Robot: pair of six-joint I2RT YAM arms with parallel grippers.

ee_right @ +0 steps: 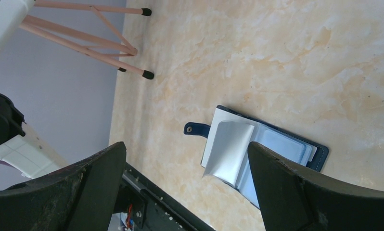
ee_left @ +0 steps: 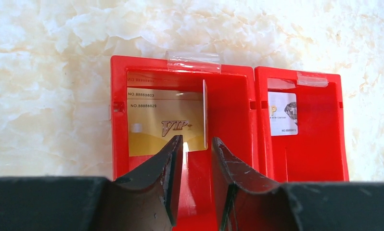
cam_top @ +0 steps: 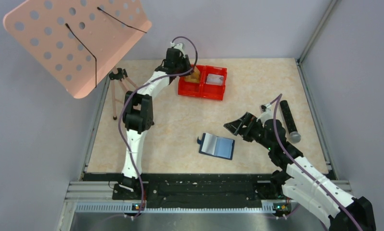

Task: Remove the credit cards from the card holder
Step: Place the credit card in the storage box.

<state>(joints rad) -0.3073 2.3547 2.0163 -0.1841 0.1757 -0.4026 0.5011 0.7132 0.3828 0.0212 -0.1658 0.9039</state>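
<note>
Lying open on the table [cam_top: 171, 130], one card holder [cam_top: 217, 146] shows its grey-blue pockets, its closure tab pointing left in the top view. A pale grey leaf lifts from one half; whether it is a card or a pocket I cannot tell. Two gold cards [ee_left: 156, 125] lie stacked and offset in the left compartment of one red tray [ee_left: 228, 120], each showing its own number line, and a thin pale strip stands upright along their right edge. One white card [ee_left: 282, 113] lies in the right compartment. The left gripper [ee_left: 197, 139] hovers over the gold cards, fingers slightly parted and clamping nothing. The right gripper [cam_top: 239, 124] hangs near the holder's right edge, spread wide and empty. One black cylinder [cam_top: 288, 120] lies further right. One pink perforated board [cam_top: 60, 38] and one tripod [cam_top: 118, 84] stand at the far left.
</note>
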